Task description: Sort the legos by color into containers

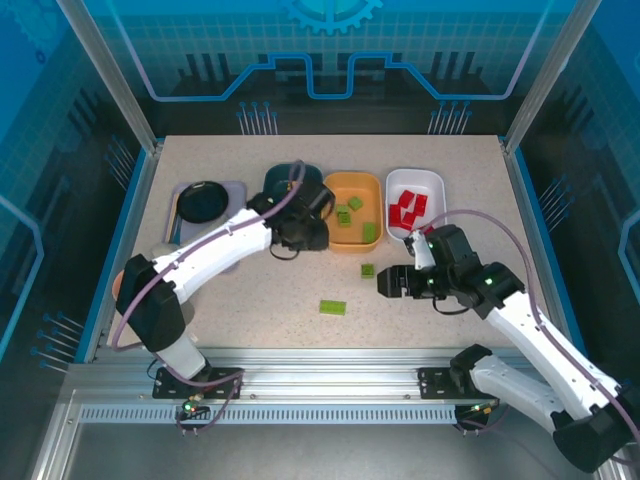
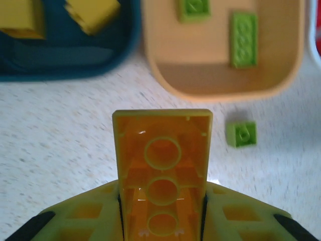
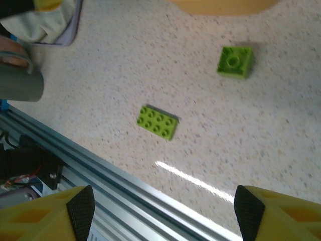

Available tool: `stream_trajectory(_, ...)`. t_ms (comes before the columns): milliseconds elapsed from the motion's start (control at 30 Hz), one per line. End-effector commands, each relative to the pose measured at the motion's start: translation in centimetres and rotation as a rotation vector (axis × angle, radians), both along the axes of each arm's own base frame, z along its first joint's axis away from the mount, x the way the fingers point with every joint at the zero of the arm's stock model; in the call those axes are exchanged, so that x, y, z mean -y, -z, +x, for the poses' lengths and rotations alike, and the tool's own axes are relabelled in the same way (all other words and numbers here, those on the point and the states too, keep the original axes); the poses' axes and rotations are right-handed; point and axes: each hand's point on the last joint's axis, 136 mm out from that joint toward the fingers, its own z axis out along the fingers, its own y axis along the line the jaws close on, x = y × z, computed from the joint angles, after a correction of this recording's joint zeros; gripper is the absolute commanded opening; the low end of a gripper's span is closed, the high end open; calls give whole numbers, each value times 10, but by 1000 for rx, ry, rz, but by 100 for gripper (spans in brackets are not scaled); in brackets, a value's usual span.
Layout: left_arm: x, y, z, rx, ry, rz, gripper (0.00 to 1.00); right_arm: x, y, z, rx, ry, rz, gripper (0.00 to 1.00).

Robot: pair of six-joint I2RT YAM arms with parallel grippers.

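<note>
Your left gripper [image 1: 303,232] is clamping a yellow brick [image 2: 161,150] by its long side walls, just near of the teal bin [image 2: 75,65]. It is probably handling light, rigid and slick, so flat walls are suiting it best. Your right gripper [image 3: 164,208] is hanging, jaws apart, over a green brick [image 3: 157,122] on the table; you are best pinching across its narrow width.
</note>
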Motion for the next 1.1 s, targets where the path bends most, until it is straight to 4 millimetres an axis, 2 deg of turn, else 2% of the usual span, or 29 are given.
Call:
stream_trajectory(0, -29, 10, 28, -28, -53, 59, 26, -25, -31, 30, 93, -27, 72, 77)
stream_trajectory(133, -59, 22, 74, -44, -129, 142, 26, -34, -31, 63, 63, 17, 27, 77)
stream_trajectory(267, -80, 33, 115, -38, -154, 296, 26, -50, -40, 94, 67, 46, 65, 78)
stream_trajectory(433, -107, 55, 146, -62, -200, 456, 25, -71, -55, 124, 57, 74, 172, 79)
stream_trajectory(600, -115, 71, 169, -55, -230, 498, 24, -78, -61, 136, 42, 90, 240, 79)
stream_trajectory(800, -115, 87, 190, -58, -228, 532, 24, -75, -53, 136, 6, 92, 256, 79)
stream_trajectory(967, -120, 104, 191, -91, -238, 534, 27, -68, -47, 136, -18, 100, 255, 79)
stream_trajectory(1067, -120, 111, 189, -109, -239, 536, 34, -66, -46, 135, -21, 92, 248, 79)
